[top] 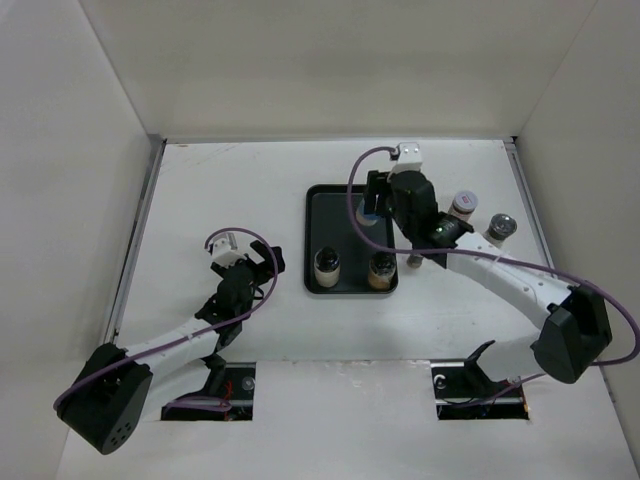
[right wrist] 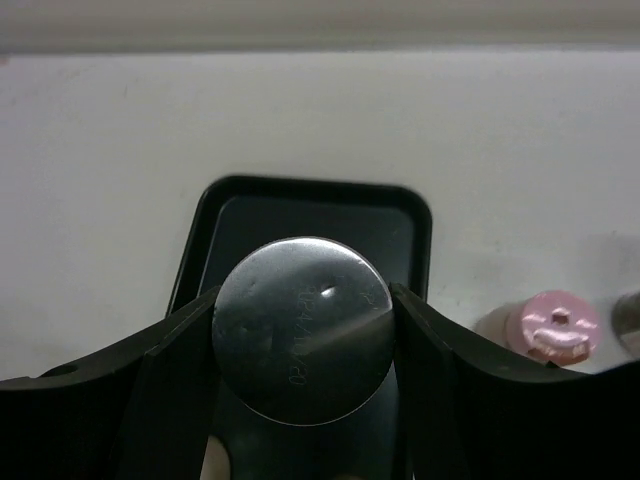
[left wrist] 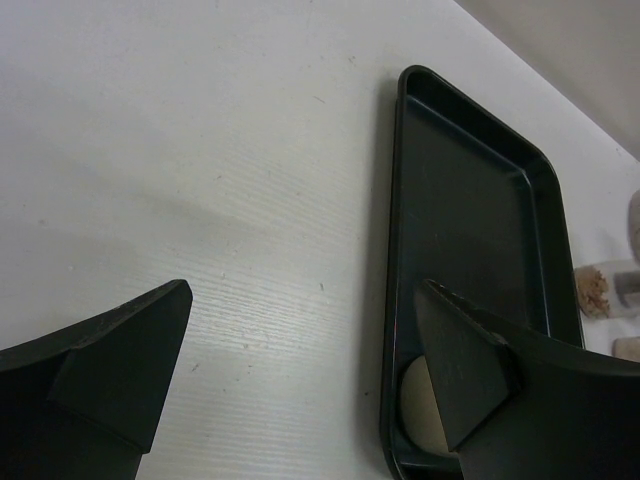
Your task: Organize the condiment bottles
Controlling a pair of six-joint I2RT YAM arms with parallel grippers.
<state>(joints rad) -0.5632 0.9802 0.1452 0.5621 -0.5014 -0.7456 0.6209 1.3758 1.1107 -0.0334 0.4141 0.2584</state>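
I see right gripper point(right wrist: 303, 322) clamped on round, smooth silver-capped bottle point(right wrist: 300, 290) above glossy black rounded-corner tray point(right wrist: 310, 205); left gripper point(left wrist: 303, 292) jaws apart over grained white table point(left wrist: 200, 150)

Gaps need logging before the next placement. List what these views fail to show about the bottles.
- Top view: the right gripper covers most of the silver-capped bottle it holds.
- Right wrist: its cap hides the body and label.
- Right wrist: a grey thing is cut off by the right edge.
- Left wrist: a tan jar in the tray sits half behind a finger of the left gripper.
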